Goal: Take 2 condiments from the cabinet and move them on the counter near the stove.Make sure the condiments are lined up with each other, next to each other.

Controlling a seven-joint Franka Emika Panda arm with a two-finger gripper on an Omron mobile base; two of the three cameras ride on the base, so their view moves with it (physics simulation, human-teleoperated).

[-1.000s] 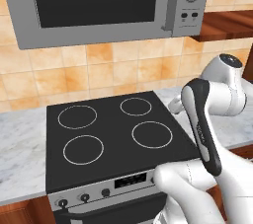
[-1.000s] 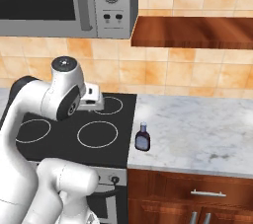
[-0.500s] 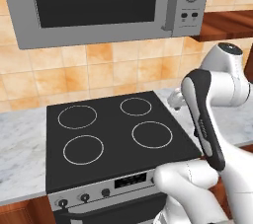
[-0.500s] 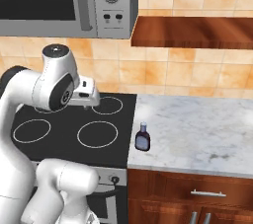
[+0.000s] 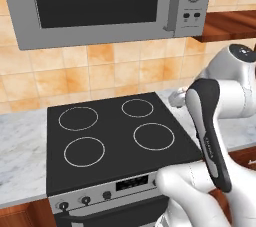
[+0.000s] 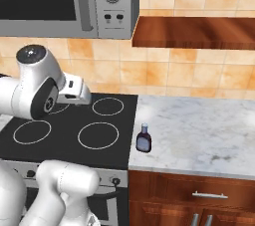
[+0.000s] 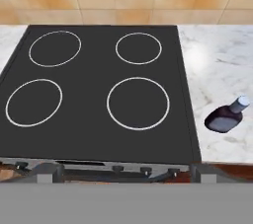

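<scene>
While our arm is folded up high over the stove (image 6: 74, 125), the tool (image 6: 79, 94) hangs by the stove's front edge with its jaws spread wide and nothing between them. In the right base view we see it as a white block jutting from the wrist toward the tiled wall.

Looking down along the tool, we see the black glass cooktop with its four white rings, and along its near edge the steel front with knobs (image 7: 118, 169).

Just beside the cooktop's right edge, on the marble bench (image 6: 199, 130), the dark brown bottle (image 6: 144, 138) stands upright with its pale blue cap on top. It is near the front edge of the bench, level with the front right burner (image 6: 98, 135), and apart from the tool. From the hand view the same bottle (image 7: 225, 116) shows as a dark bulb with the pale cap pointing away to the upper right.

Above the bench we see the reddish-brown top of the open wall shelf (image 6: 194, 32), and to its left the steel microwave (image 6: 69, 1) hanging over the stove.
</scene>
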